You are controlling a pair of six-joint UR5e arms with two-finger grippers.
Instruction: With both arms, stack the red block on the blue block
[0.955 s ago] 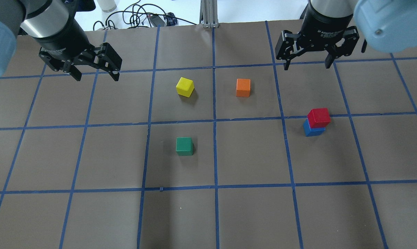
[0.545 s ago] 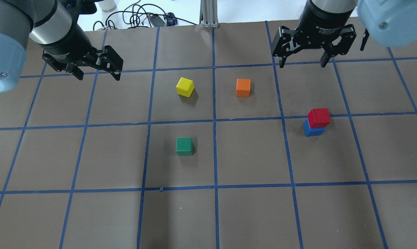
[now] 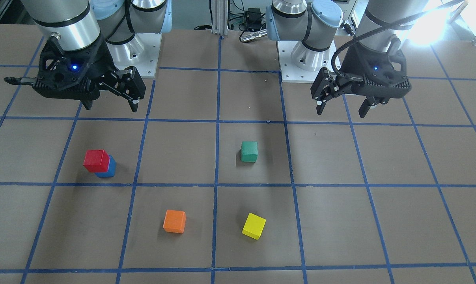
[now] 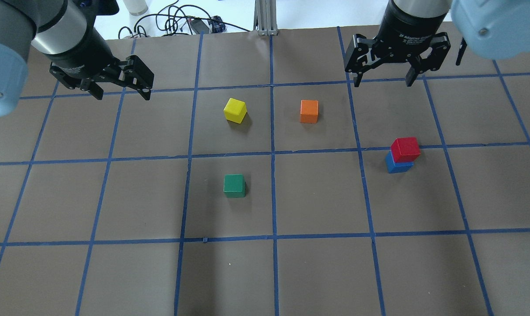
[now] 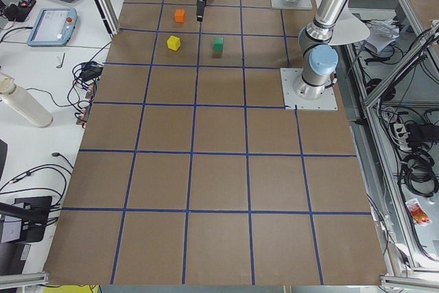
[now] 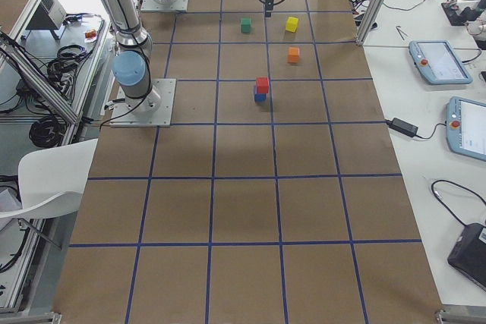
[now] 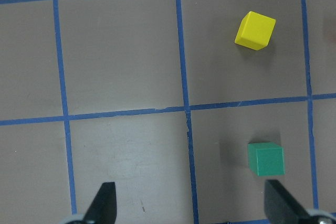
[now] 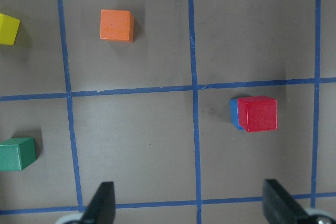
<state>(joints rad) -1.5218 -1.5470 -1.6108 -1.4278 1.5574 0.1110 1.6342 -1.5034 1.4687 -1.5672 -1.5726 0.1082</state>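
The red block (image 4: 405, 149) sits on top of the blue block (image 4: 396, 167) on the right side of the table, set slightly off so one blue edge shows. The stack also shows in the front view, red block (image 3: 96, 160) on blue block (image 3: 109, 169), and in the right wrist view (image 8: 257, 114). My right gripper (image 4: 382, 82) is open and empty, raised above the table and farther back than the stack. My left gripper (image 4: 123, 95) is open and empty at the far left, well away from the stack.
A yellow cube (image 4: 235, 109) and an orange cube (image 4: 309, 111) lie in the middle far row. A green cube (image 4: 234, 185) lies nearer the centre. Cables (image 4: 177, 22) and a metal post (image 4: 265, 17) stand beyond the table's far edge.
The right gripper has barely moved. The left gripper has barely moved. The blocks have not moved.
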